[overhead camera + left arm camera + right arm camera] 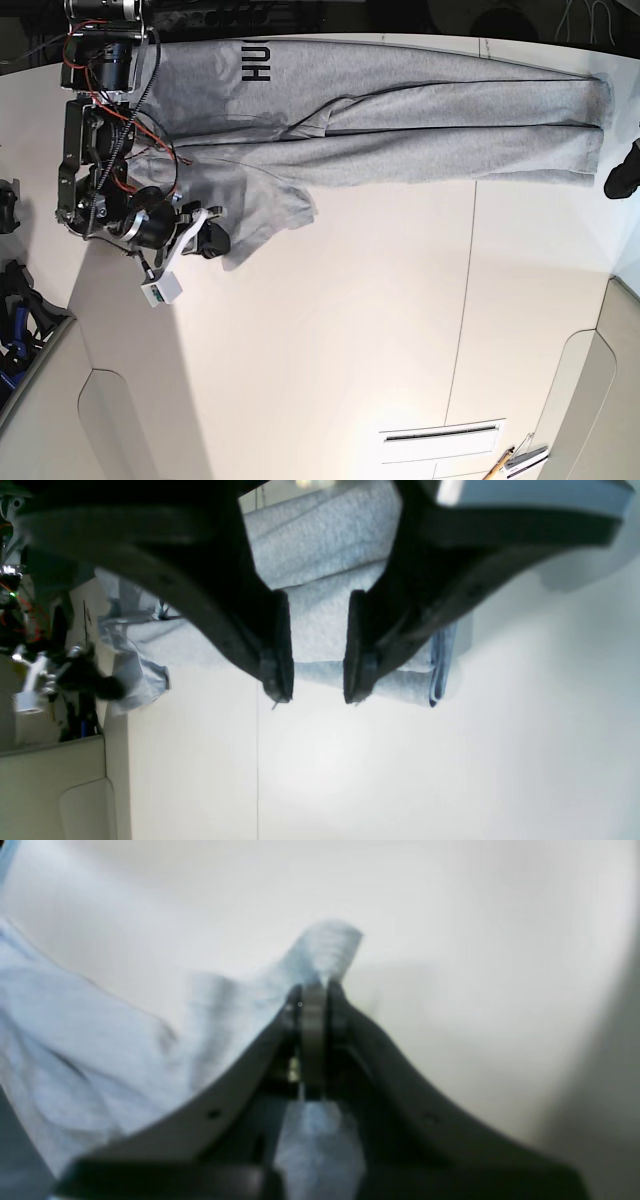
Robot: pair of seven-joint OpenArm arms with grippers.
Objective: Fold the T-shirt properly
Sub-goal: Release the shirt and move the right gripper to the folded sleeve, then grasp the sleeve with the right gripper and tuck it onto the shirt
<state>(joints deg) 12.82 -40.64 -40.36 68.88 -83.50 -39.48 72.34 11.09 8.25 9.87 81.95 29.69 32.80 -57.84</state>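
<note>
The light grey T-shirt (400,130) lies stretched along the far side of the white table, folded lengthwise, with black lettering (257,60) at its left end. In the base view my right gripper (212,241) sits at the shirt's loose lower-left flap. The right wrist view shows that gripper (313,990) shut on a raised pinch of the T-shirt (75,1040). My left gripper (317,696) is open well above the shirt's folded end (320,555), with nothing between its fingers (277,645). In the base view it is a dark shape (625,170) at the right edge.
The white table (330,350) has a seam running down it and rounded cut-outs at its near corners. A small white box (161,292) hangs off the right arm. A slotted white plate (440,436) and a pencil-like tool (505,460) lie near the front right.
</note>
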